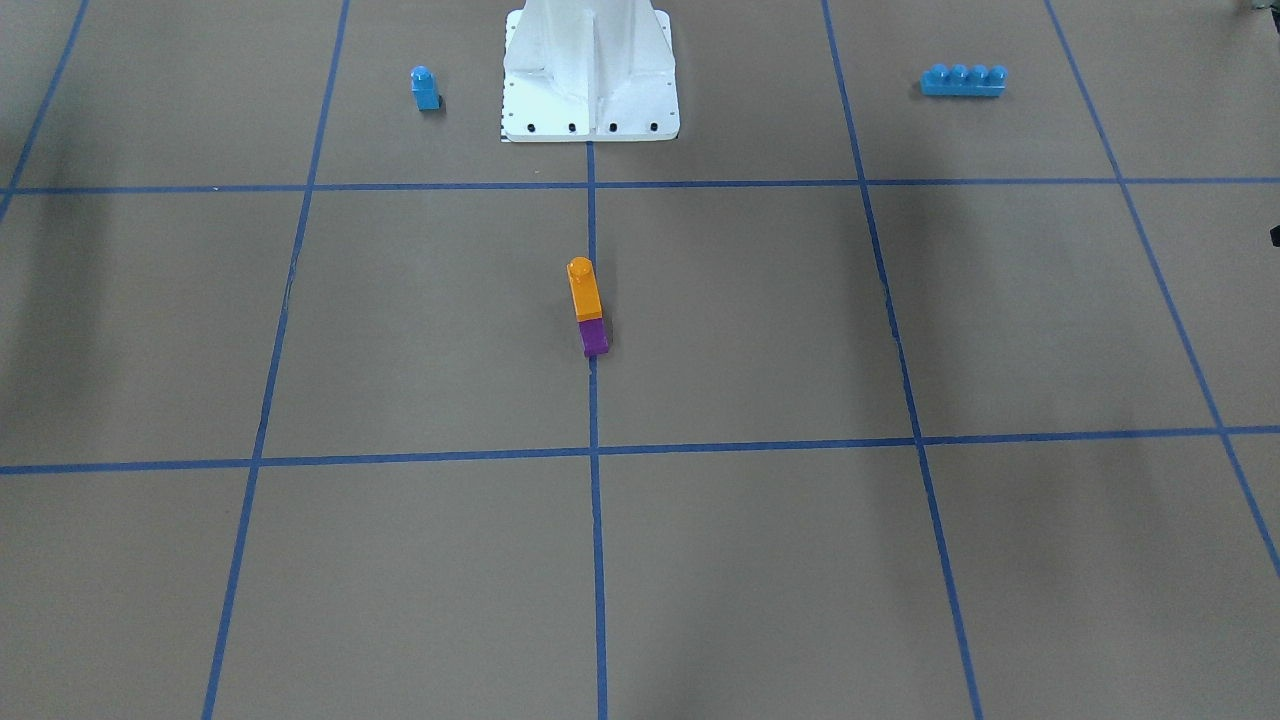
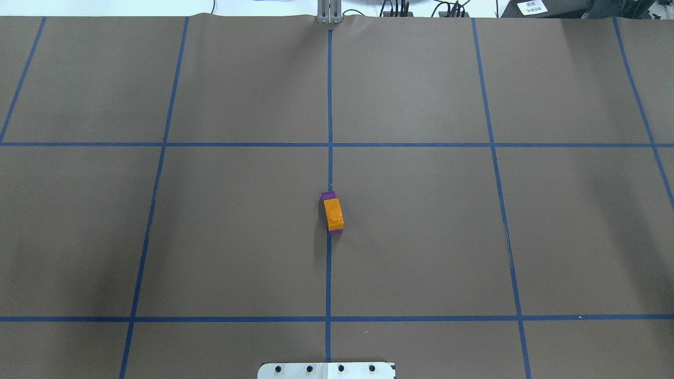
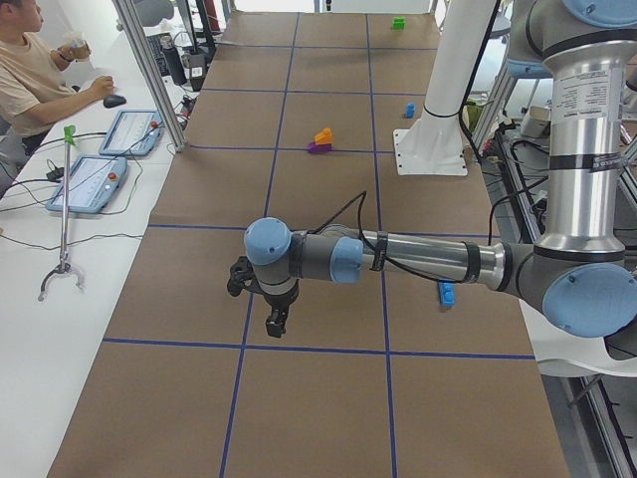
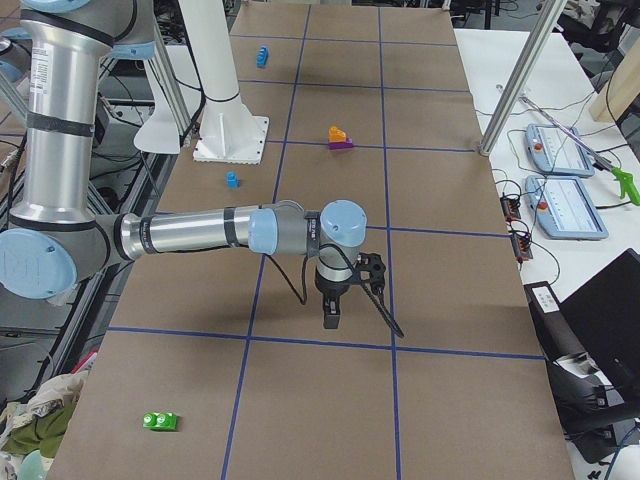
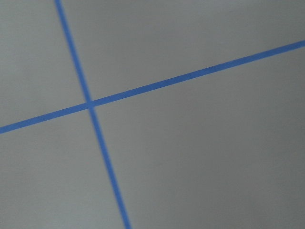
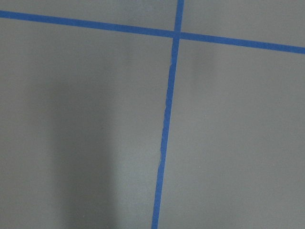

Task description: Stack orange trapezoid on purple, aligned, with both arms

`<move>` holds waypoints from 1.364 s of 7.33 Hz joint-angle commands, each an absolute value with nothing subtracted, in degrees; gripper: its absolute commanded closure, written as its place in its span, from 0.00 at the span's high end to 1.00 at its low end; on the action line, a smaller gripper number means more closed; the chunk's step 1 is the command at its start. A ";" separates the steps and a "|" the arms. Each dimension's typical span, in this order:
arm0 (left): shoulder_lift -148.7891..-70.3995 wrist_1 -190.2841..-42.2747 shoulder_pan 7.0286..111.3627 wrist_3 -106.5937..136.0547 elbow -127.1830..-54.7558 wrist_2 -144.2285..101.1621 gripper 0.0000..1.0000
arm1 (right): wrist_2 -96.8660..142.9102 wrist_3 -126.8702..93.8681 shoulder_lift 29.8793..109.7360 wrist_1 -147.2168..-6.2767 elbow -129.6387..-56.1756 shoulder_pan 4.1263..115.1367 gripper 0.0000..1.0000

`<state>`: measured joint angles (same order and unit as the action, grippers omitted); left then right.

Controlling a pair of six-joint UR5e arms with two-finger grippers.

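Orange trapezoid (image 1: 583, 290): seated on top of the purple (image 1: 593, 337), stud upward, near the middle of the bench (image 1: 300, 330).
Stack position: set on the central blue tape line (image 1: 597, 560), turned slightly off that line; in the overhead view a thin strip of purple is seen at either end of the orange block.
Contact with grippers: none; the stack stands alone, well apart from both arms.
Left arm (image 3: 398, 261): stretched out low over the bench towards the robot's left end, seen only in the exterior left view.
Left gripper (image 3: 273, 325): pointed down above the bench with nothing seen in it; it is open.
Right arm (image 4: 200, 232): stretched out likewise towards the robot's right end.
Right gripper (image 4: 331, 320): pointed down over a tape line; it is open.
Wrist views: only bare bench and crossing tape lines are shown.
Small blue block (image 1: 425, 88): beside the white robot base (image 1: 590, 75), on the robot's right.
Long blue brick (image 1: 963, 80): on the robot's left, further out from the base.
Green block (image 4: 160, 421): near the bench's right end.
Operator (image 3: 30, 70): seated at the side table.
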<state>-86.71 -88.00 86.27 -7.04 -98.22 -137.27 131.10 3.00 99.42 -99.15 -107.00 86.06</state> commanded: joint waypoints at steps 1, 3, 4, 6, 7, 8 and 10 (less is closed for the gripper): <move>-86.66 -87.80 86.49 -7.12 -98.61 -137.72 0.99 | 133.06 3.34 99.67 -98.97 -107.22 86.48 1.00; -87.54 -88.07 86.48 -7.03 -97.39 -137.20 0.99 | 132.98 3.43 100.10 -98.26 -107.40 87.01 1.00; -87.37 -88.15 86.48 -7.12 -97.30 -137.37 0.99 | 132.98 3.34 100.02 -98.26 -107.49 87.01 1.00; -86.84 -88.24 86.48 -6.51 -97.12 -137.20 0.99 | 132.98 3.08 99.41 -97.56 -106.62 87.01 1.00; -86.84 -88.16 86.48 -6.42 -97.12 -137.28 1.00 | 132.98 2.99 99.40 -96.60 -106.00 87.01 1.00; -86.75 -88.15 86.48 -6.42 -96.95 -137.63 1.00 | 132.98 2.90 99.49 -96.33 -106.00 87.01 1.00; -86.66 -88.24 86.48 -6.50 -96.68 -137.46 1.00 | 133.07 2.90 99.67 -96.33 -105.56 87.01 1.00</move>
<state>-86.71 -88.21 86.48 -6.48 -96.83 -137.55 133.00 2.92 99.53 -96.45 -105.78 87.01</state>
